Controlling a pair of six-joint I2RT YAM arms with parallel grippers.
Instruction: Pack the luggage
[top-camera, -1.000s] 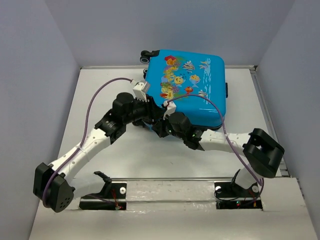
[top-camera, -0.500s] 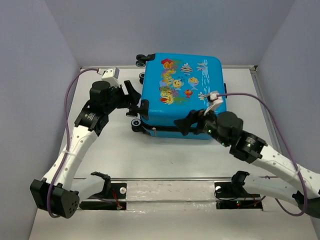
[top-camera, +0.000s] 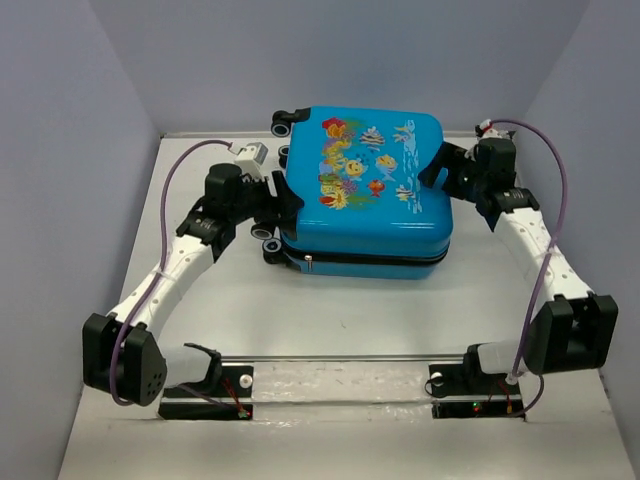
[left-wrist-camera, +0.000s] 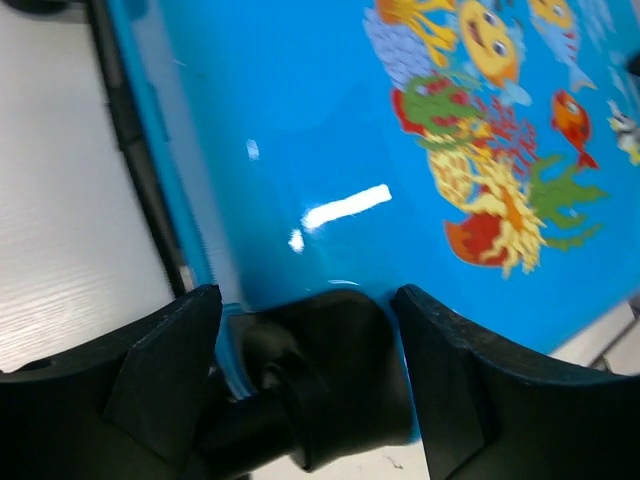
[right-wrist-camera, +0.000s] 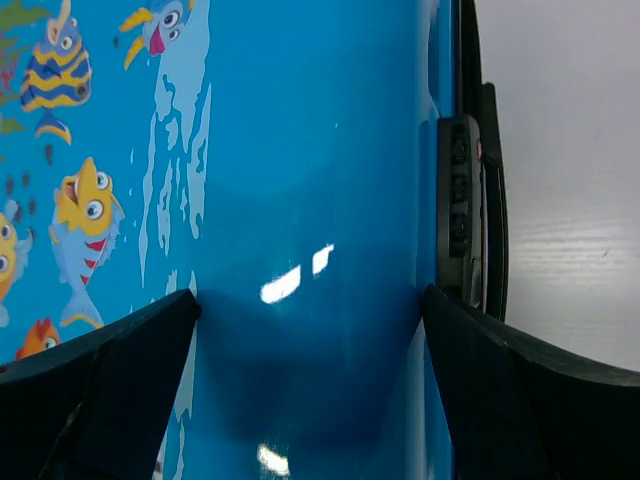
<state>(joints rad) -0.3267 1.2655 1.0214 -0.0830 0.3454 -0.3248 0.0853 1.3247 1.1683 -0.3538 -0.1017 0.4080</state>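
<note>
So the luggage (top-camera: 365, 190) is lying flat toward the back of the bench (top-camera: 330, 310), closed up, fish print facing up. The left gripper (top-camera: 278, 196) is at its left edge by the wheels. Its jaws are spread wide, with what looks like a black wheel (left-wrist-camera: 290, 365) sitting between them, not clamped on anything. The right gripper (top-camera: 442, 172) is at the middle of the right edge, spread just as wide over the blue shell and gripping nothing.
</note>
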